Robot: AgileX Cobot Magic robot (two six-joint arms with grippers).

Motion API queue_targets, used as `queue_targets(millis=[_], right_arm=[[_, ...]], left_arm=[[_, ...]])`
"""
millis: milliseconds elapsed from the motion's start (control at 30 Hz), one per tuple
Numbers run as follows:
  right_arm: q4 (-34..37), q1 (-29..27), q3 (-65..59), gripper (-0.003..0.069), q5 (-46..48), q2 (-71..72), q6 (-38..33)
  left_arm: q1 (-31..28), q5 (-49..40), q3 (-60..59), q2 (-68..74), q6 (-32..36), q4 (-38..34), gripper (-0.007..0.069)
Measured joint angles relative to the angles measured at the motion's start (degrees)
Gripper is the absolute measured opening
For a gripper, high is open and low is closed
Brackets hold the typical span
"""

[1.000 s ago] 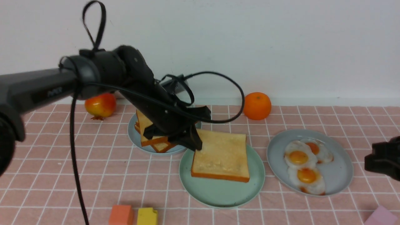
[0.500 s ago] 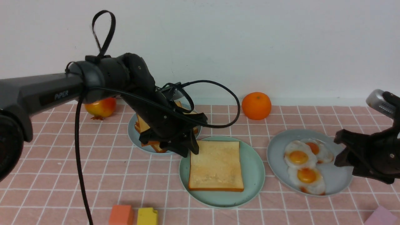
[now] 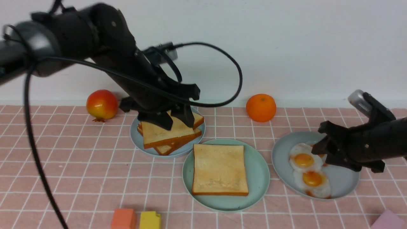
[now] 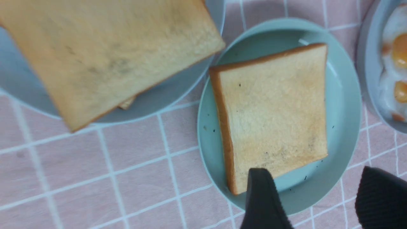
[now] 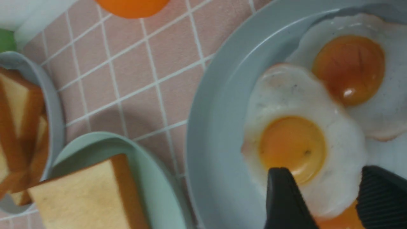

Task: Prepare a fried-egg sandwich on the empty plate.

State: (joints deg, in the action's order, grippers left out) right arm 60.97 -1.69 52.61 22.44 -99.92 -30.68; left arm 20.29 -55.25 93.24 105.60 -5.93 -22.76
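We have let go: one toast slice lies flat on the mint-green plate.
Our left gripper has lifted away, jaws spread and empty, above the toast stack, hiding its far edge. Our right gripper has moved in, jaws apart, over the fried eggs on the grey-blue plate; an orange sits behind.

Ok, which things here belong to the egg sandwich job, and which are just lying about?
Job: toast slice, mint-green plate, toast stack, fried eggs.
Lying about: pomegranate, orange, orange block, yellow block, pink block.
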Motion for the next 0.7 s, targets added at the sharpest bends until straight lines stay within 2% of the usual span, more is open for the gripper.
queue_targets(millis=[433,700], right_arm=[[1.5,-1.5,0.1,0.0353,-0.7,-2.3,-1.6],[6.7,-1.5,1.5,0.0337,-1.1,-6.7,-3.6]], left_arm=[[0.0,0.1,-0.1,-1.5,-0.9,1.5,0.0433],[0.0,0.4,-0.1,-1.5,-0.9,1.7,0.0433]])
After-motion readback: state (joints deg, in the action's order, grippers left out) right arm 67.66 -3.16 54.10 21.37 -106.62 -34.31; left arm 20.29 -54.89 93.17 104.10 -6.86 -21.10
